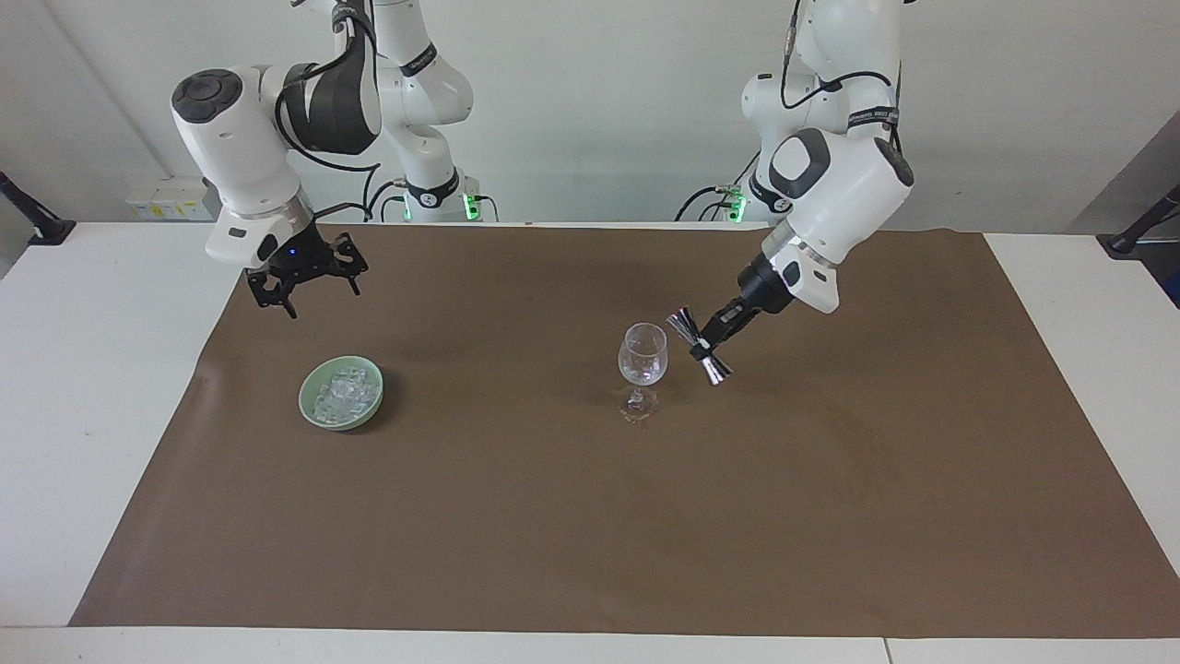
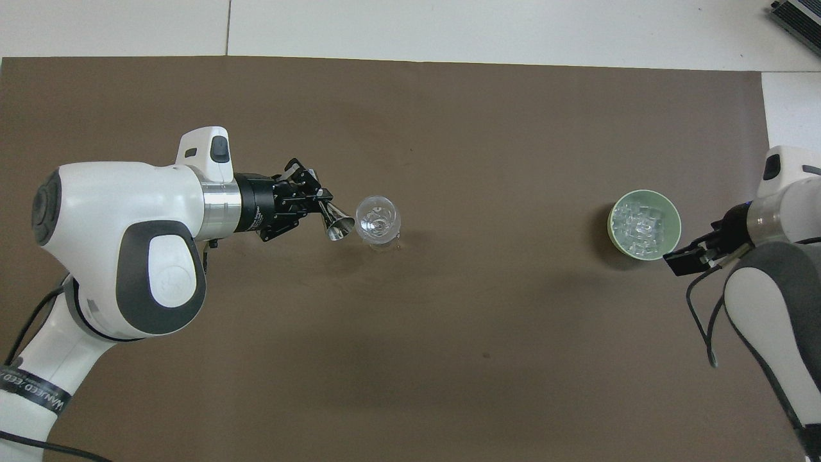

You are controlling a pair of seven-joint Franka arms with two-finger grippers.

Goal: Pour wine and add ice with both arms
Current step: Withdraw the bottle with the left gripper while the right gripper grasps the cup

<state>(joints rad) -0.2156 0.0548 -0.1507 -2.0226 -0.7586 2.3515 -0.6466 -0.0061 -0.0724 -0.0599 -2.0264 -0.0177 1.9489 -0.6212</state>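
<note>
A clear stemmed wine glass (image 1: 643, 355) (image 2: 378, 220) stands upright mid-mat. My left gripper (image 1: 704, 347) (image 2: 321, 209) is shut on the waist of a silver jigger (image 1: 700, 346) (image 2: 337, 224). The jigger is tilted, just beside the glass's rim toward the left arm's end and apart from it. The ice (image 1: 343, 392) (image 2: 643, 226) is heaped in a pale green bowl (image 1: 302, 398) (image 2: 610, 224) toward the right arm's end. My right gripper (image 1: 309, 286) (image 2: 689, 260) hangs open and holds nothing, over the mat by the bowl's robot-side edge. Wine itself is out of view.
A brown mat (image 1: 590, 535) covers most of the white table (image 1: 101, 387). Black clamp mounts (image 1: 37, 221) stand at the table's two ends near the robots. Cables trail from both wrists.
</note>
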